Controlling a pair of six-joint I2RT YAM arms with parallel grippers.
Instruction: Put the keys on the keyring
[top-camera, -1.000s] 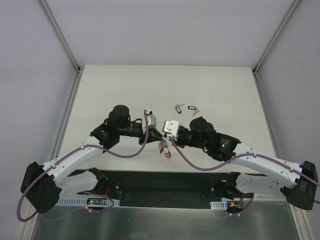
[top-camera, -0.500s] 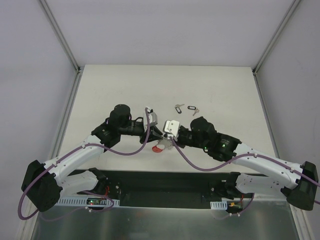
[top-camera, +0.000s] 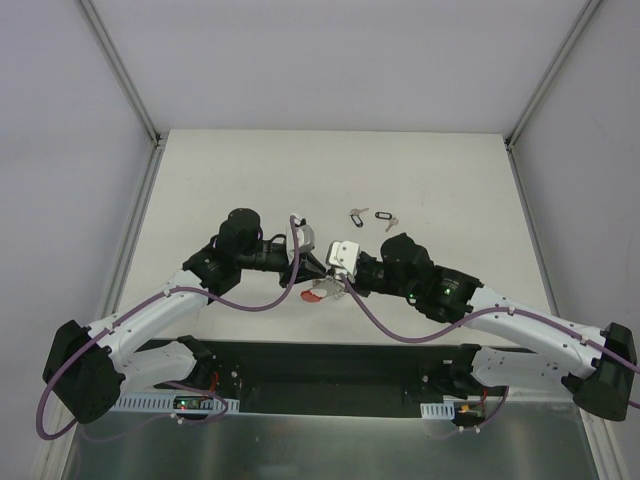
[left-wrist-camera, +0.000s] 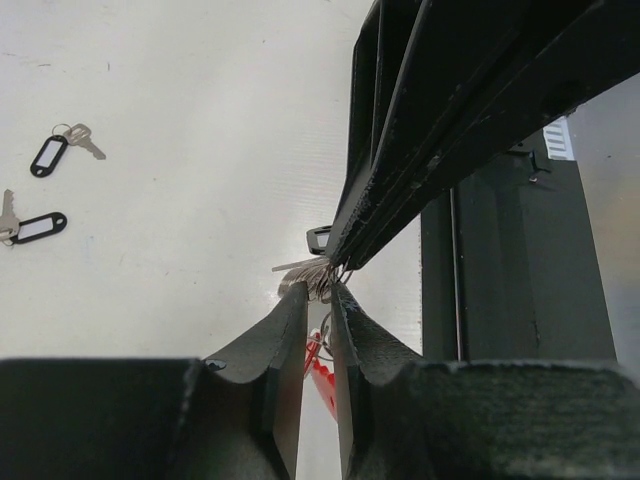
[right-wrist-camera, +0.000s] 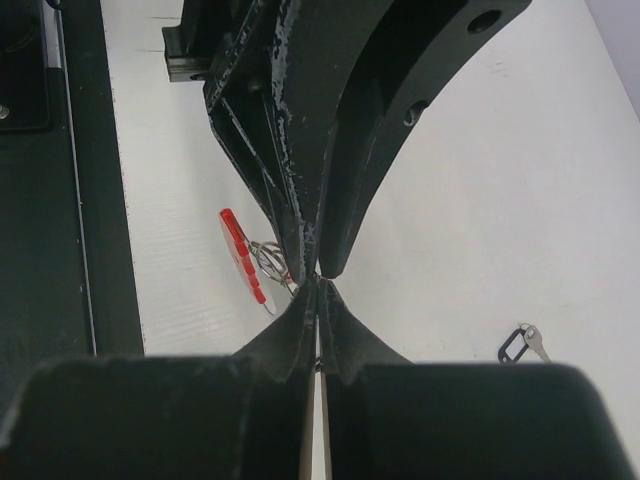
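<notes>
My left gripper (top-camera: 312, 272) and right gripper (top-camera: 330, 279) meet tip to tip above the table's middle. In the left wrist view my left gripper (left-wrist-camera: 318, 291) is shut on thin grey wire loops of the keyring (left-wrist-camera: 322, 335), with a red-tagged key (left-wrist-camera: 322, 375) hanging below. My right gripper (right-wrist-camera: 318, 285) is shut, and a sliver of silver key metal (left-wrist-camera: 300, 268) pokes out at its tips. The red tag (right-wrist-camera: 245, 258) hangs from the wire loops (right-wrist-camera: 270, 260) and also shows in the top view (top-camera: 315, 296). Part of the keyring is hidden by the fingers.
Two black-tagged keys lie on the white table beyond the grippers, one (top-camera: 358, 215) left of the other (top-camera: 387, 217). They also show in the left wrist view (left-wrist-camera: 55, 152) (left-wrist-camera: 30, 226). A black base strip (top-camera: 320, 365) runs along the near edge.
The red tag swung from hanging below the fingertips to the left, beside the left gripper's tips. Both grippers barely moved and stayed closed together.
</notes>
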